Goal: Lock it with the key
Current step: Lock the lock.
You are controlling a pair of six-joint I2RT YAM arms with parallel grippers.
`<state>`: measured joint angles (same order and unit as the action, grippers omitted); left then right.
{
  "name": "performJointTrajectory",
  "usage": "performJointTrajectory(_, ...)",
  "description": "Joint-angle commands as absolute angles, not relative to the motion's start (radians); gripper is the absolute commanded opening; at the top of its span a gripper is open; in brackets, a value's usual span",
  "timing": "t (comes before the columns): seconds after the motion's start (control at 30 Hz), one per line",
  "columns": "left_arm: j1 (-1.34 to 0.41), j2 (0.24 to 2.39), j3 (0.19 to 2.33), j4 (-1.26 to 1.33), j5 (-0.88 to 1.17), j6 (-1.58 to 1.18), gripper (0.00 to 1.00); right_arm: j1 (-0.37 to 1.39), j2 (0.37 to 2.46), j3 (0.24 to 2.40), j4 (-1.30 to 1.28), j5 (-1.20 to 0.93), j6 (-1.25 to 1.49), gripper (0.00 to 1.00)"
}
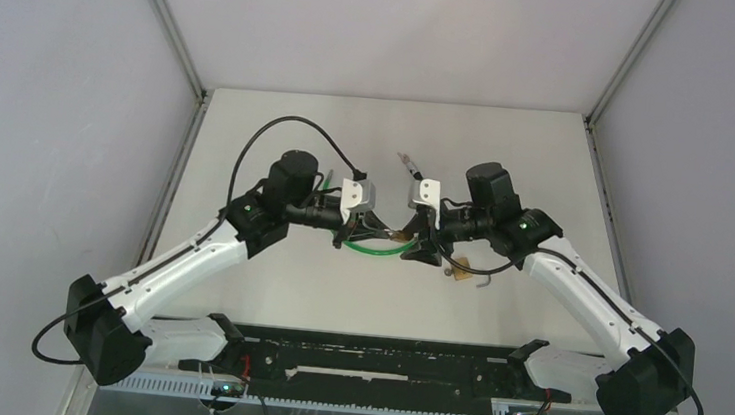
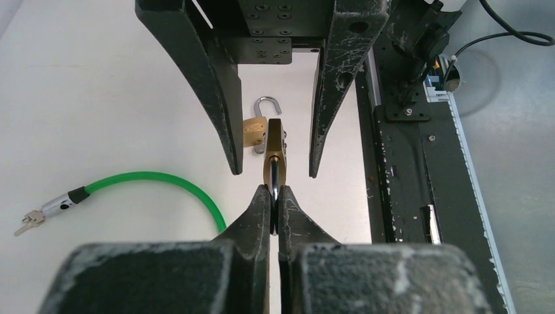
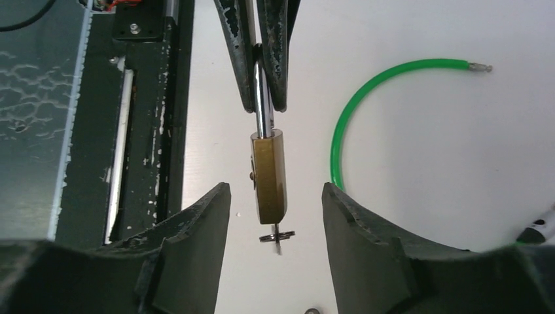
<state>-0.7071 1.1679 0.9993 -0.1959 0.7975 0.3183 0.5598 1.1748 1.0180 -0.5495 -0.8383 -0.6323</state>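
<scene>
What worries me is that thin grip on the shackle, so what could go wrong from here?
1. The left gripper pinches only the shackle with its fingertips, so the hanging padlock could swivel or slip once the key is twisted.
2. The right gripper is open on either side of the padlock, while the small key sits below it. Closing there may clamp the padlock instead of the key, or knock the key loose.

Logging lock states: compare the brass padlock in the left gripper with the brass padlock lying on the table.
The held brass padlock is clamped by its silver shackle in the left gripper; the loose brass padlock lies ungripped on the table. The held one has a key at its base; the loose one's shackle stands open. Both are brass.
</scene>
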Motion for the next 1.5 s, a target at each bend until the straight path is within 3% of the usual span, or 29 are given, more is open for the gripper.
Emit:
performJointTrajectory(0.0,-0.7,1.139,0.964,-0.105,0.838,0.27,0.0,0.554,1.166,1.008,-0.488,-0.909,-0.584,0.6)
performJointTrajectory(0.2,-0.699,1.148,0.952,-0.076,0.851,0.242,0.0,0.558,1.155,1.009,-0.481,-0.907,-0.58,0.58)
performJointTrajectory(0.5,-0.7,1.152,0.947,-0.063,0.853,0.23,0.0,0.563,1.15,1.006,-0.483,-0.891,-0.588,0.44)
performJointTrajectory(1.17,-0.699,1.163,0.935,-0.044,0.844,0.216,0.0,0.581,1.122,1.007,-0.473,-0.861,-0.586,0.35)
performJointTrajectory(1.3,-0.699,1.163,0.931,-0.041,0.842,0.215,0.0,0.587,1.122,1.006,-0.473,-0.856,-0.588,0.29)
performJointTrajectory(1.47,-0.7,1.162,0.928,-0.036,0.841,0.211,0.0,0.595,1.123,1.006,-0.464,-0.851,-0.576,0.15)
